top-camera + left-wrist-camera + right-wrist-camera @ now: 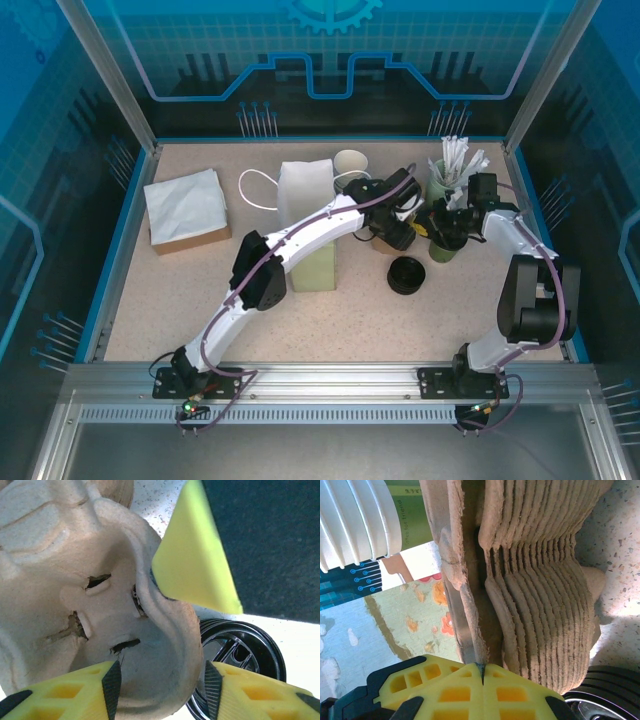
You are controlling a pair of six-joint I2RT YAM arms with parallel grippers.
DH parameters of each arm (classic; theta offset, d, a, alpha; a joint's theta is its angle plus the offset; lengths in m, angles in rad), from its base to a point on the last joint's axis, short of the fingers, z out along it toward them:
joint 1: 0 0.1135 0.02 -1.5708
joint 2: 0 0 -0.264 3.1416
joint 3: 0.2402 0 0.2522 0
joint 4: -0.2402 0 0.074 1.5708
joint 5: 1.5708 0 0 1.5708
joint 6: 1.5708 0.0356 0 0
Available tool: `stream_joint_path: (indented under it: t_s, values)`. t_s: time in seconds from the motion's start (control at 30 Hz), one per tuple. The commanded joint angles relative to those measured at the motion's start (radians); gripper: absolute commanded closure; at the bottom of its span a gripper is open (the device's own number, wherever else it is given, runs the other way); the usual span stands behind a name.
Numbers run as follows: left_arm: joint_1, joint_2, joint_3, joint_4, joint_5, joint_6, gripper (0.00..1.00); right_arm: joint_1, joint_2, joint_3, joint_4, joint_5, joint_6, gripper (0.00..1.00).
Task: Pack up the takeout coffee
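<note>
Right end effector [482, 668] is clamped on a tray [451, 565] rim near the surface's [300, 320] back right corner. Left end effector [162, 685] brackets the stack [540, 605], pinch uncertain. A slow peel should free one tray only.

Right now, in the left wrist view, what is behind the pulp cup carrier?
Some black plastic lids on the table, showing past the pulp cup carrier's lower-right rim. Their left side is covered, so I can't count them.

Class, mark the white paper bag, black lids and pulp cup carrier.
white paper bag [305, 185], top view, upper part
black lids [406, 274], top view, top face
pulp cup carrier [100, 605], left wrist view, cup well
</note>
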Motion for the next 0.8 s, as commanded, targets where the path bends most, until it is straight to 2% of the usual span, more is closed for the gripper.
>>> stream_joint_path:
  t_s: [0.0,0.13,0.27,0.5,0.77]
  values:
    - [0.006,0.018,0.035,0.005,0.026,0.02,0.54,-0.017,0.009,0.033,-0.033,-0.018,-0.018,1.0]
    - [0.006,0.019,0.037,0.005,0.026,0.027,0.6,-0.017,0.009,0.043,-0.052,-0.008,-0.033,1.0]
    - [0.006,0.019,0.044,0.001,0.036,0.036,0.61,-0.017,0.009,0.052,-0.075,0.011,-0.051,1.0]
    - [0.006,0.019,0.063,-0.005,0.053,0.04,0.5,-0.012,0.018,0.054,-0.086,0.022,-0.062,1.0]
    - [0.006,0.03,0.065,-0.006,0.049,0.043,0.49,-0.009,0.02,0.057,-0.084,0.018,-0.058,1.0]
